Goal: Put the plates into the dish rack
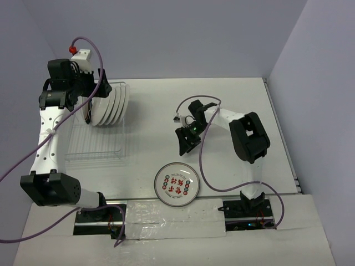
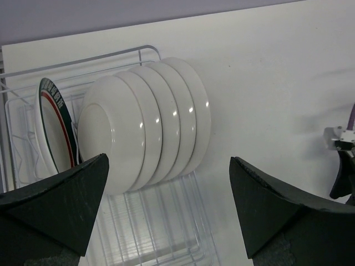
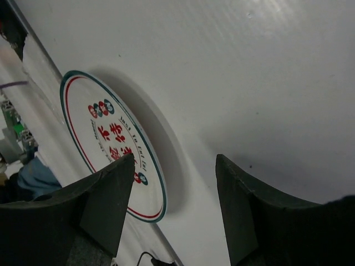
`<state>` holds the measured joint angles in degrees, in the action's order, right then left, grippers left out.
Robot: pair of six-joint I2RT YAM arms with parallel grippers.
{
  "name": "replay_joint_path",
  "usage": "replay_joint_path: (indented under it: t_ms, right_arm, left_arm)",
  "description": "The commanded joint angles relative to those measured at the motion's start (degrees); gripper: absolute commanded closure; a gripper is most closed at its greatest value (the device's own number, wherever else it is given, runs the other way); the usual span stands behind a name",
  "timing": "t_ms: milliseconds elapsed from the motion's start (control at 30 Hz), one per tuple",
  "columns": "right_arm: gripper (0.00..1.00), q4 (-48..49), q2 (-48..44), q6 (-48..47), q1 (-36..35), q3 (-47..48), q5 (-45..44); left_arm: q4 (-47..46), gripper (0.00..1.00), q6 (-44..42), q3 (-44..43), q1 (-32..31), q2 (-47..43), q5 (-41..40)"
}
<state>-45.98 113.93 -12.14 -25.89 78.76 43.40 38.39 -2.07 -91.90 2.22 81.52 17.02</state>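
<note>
A white plate with red characters (image 1: 176,184) lies flat near the table's front edge; it also shows in the right wrist view (image 3: 111,144). Several white plates (image 1: 108,105) stand on edge in the far end of the wire dish rack (image 1: 94,145); in the left wrist view they (image 2: 141,124) show their backs, and one green-rimmed plate (image 2: 52,124) stands at the left. My left gripper (image 2: 169,205) is open and empty above the rack. My right gripper (image 1: 186,141) is open and empty above the table beyond the lone plate; it also shows in the right wrist view (image 3: 175,183).
The near half of the rack (image 2: 150,227) holds no plates. A white connector on the right arm's cable (image 1: 176,118) hangs over the table's middle. Walls close the table at the back and right.
</note>
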Motion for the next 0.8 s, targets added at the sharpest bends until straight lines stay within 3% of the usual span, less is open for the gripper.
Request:
replay_joint_path:
  t_ms: [0, 267, 367, 467, 600, 767]
  right_arm:
    - [0.33, -5.3, 2.5, -5.6, -1.9, 2.2, 3.5]
    - [0.36, -13.6, 7.9, -12.9, -7.2, 3.8, 2.4]
    - [0.43, -13.8, 8.3, -13.7, -9.8, 3.7, 0.6]
    - [0.63, -13.7, 9.0, -13.3, -10.6, 4.5, 0.4]
    - [1.0, -13.4, 7.3, -12.0, -10.1, 5.9, -0.7]
    - [1.0, -15.8, -0.2, -11.0, -2.8, 11.7, 1.2]
  left_arm:
    - [-1.7, 0.01, 0.9, 0.8, -0.1, -1.6, 2.2]
    - [-2.2, 0.01, 0.9, 1.7, -0.1, -2.2, 2.4]
    - [-2.4, 0.01, 1.0, 1.9, -0.2, -2.2, 2.6]
    - [-2.9, 0.01, 1.5, 2.2, -0.1, -2.3, 2.8]
    - [-3.2, 0.01, 1.5, 2.9, -0.2, -3.2, 6.0]
    - [-3.2, 0.01, 4.3, 3.0, 0.0, -4.3, 15.0]
